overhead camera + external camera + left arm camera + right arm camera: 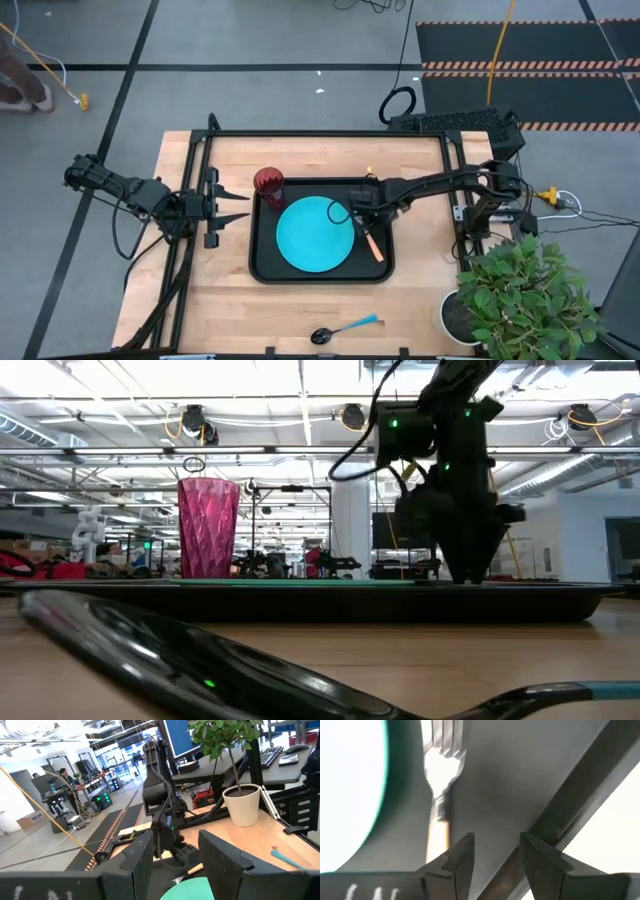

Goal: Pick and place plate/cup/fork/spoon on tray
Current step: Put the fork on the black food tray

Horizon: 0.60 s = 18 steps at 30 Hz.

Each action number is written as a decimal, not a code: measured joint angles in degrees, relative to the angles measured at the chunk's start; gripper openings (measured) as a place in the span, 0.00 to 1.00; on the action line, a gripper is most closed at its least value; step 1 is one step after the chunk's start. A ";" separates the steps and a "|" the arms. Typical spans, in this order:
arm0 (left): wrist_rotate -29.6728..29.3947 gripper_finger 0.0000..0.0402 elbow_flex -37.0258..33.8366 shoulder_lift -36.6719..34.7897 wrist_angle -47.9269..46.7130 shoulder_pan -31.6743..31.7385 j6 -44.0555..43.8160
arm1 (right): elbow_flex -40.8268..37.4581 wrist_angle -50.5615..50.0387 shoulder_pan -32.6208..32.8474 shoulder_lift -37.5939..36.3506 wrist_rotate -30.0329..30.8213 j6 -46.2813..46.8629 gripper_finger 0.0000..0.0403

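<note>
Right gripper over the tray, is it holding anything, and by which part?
Nothing. The right gripper is open above the tray; the fork lies beside it, free.

You have the black tray holding the cyan-blue plate, the upright dark red cup at its far left corner and the orange-handled fork apparently flat beside the plate, while the blue-handled spoon lies on the table outside it.

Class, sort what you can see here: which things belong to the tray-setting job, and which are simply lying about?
Job: tray, plate, cup, fork, spoon (on the table, off the tray), right tool over the tray, left tool waiting.

Lying about: potted plant, keyboard.
</note>
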 joint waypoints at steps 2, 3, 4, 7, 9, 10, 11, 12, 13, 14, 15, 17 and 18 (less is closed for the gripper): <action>0.00 0.40 0.00 -0.02 0.01 0.00 -0.02 | 0.01 -0.71 1.47 -0.67 -1.60 1.87 0.36; 0.00 0.40 0.00 -0.02 0.00 0.00 -0.02 | 0.01 -1.42 2.32 -0.73 -1.80 2.55 0.36; 0.00 0.40 0.00 -0.02 0.02 0.01 -0.06 | 0.01 -2.24 3.38 -0.73 -2.46 2.87 0.36; 0.00 0.40 0.00 -0.02 0.01 0.00 -0.11 | 0.01 -4.75 6.36 -0.66 -2.97 3.91 0.36; 0.00 0.40 0.00 -0.02 0.00 0.00 -0.19 | 0.01 -5.44 8.12 -0.66 -2.78 5.20 0.36; 0.00 0.40 0.00 0.00 0.02 0.00 -0.22 | 0.01 -5.44 8.88 -0.66 -2.61 5.72 0.36; 0.00 0.40 0.00 -0.02 0.04 0.00 -0.23 | 0.01 -5.40 9.61 -0.66 -2.29 6.11 0.36; 0.00 0.40 0.00 -0.02 0.05 0.00 -0.26 | 0.01 -5.46 10.33 -0.66 -1.82 6.36 0.36; 0.00 0.40 0.00 -0.02 0.07 0.01 -0.27 | 0.01 -5.40 11.03 -0.66 -1.20 6.40 0.36; 0.00 0.40 0.00 -0.02 0.12 0.00 -0.26 | 0.01 -5.42 11.67 -0.66 -0.72 6.42 0.36; 0.00 0.40 0.00 0.00 0.21 0.00 -0.26 | 0.01 -5.42 12.24 -0.66 0.23 6.53 0.36; 0.00 0.40 0.00 -0.02 0.46 0.00 -0.24 | 0.19 -5.64 12.83 -0.66 1.79 6.60 0.35; 0.00 0.40 0.00 -0.02 0.46 0.02 -0.18 | 0.68 -6.30 12.93 -0.62 2.74 6.34 0.34</action>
